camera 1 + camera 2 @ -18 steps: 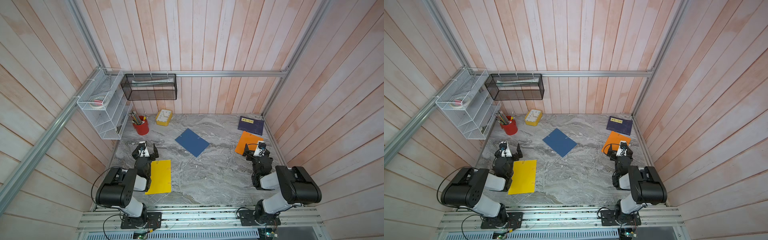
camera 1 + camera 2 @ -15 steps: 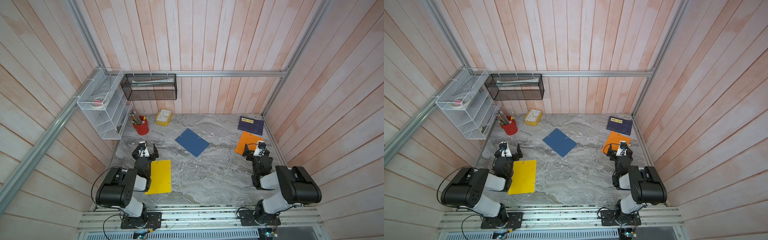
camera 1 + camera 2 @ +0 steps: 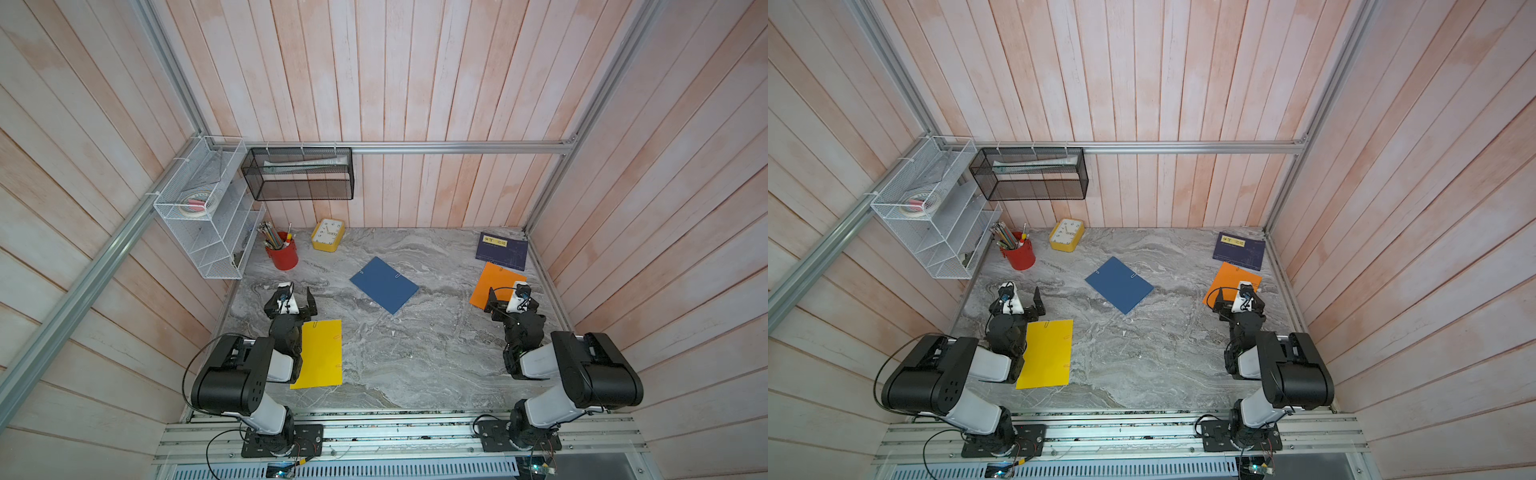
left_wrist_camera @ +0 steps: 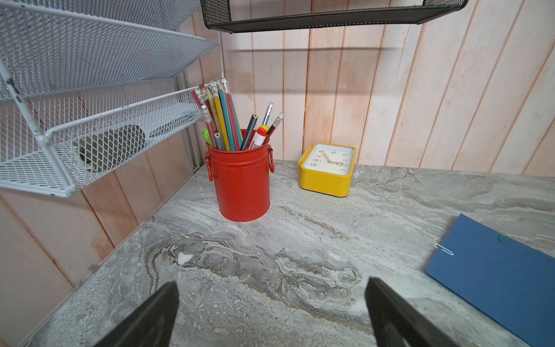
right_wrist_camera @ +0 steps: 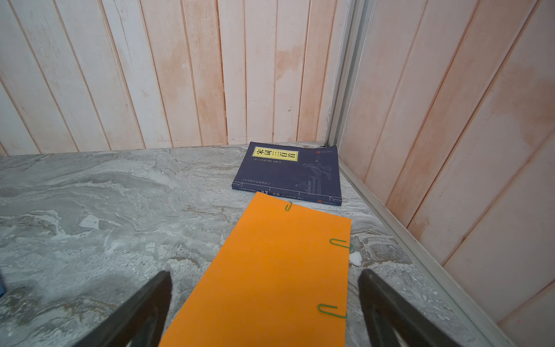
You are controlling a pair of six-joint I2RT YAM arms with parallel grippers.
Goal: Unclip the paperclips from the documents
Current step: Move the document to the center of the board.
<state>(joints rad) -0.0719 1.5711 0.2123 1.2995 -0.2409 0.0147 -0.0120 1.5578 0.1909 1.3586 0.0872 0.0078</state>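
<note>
Looking across the grey marbled tabletop point(image 3: 415, 353), I've got three sheets to clear. The yellow rectangular sheet point(image 3: 322, 353) lies beside my left arm. The blue rectangular sheet point(image 3: 384, 284) sits mid-table, turned cornerwise. The orange rectangular sheet point(image 5: 270, 270) is right beneath my right wrist.

My right gripper point(image 5: 264, 275) hangs spread wide and empty over that orange sheet, so it's the nearer hand. My left gripper point(image 4: 271, 284), just as wide and empty, faces bare table, with the blue sheet off to one side.

The orange sheet's long axis runs straight away from my right fingers. The thin green wire paperclips point(image 5: 338, 242) bite its edge nearest the pink plank side wall point(image 5: 450, 150), lying crosswise to it. I reckon an outward slide frees them.
</note>
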